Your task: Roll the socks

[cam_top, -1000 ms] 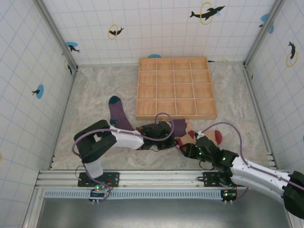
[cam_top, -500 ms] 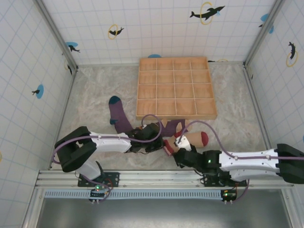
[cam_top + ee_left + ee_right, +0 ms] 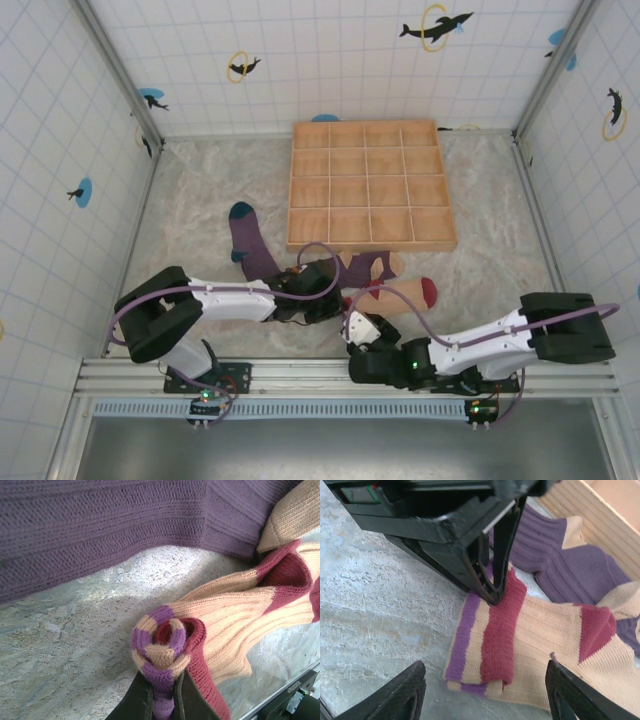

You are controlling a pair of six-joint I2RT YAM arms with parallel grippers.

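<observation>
Pinching the tan sock's (image 3: 240, 615) striped cuff (image 3: 161, 647), lower centre of the top view: left gripper (image 3: 161, 682) clamped on it, first turn formed. Right gripper (image 3: 485, 670) fingers apart, empty. Next, probably: wind toward the toe, right pinning the sock.

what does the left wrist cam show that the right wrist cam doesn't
Left wrist's extra: the striped cuff of the tan sock seen end-on, coiled into a tight spiral.
Right wrist's extra: the right gripper, jaws open with nothing between them, and the wooden tray wall behind the socks.
Both: the left gripper shut on that cuff, the tan sock stretching away from it, and a purple sock next to it.
</observation>
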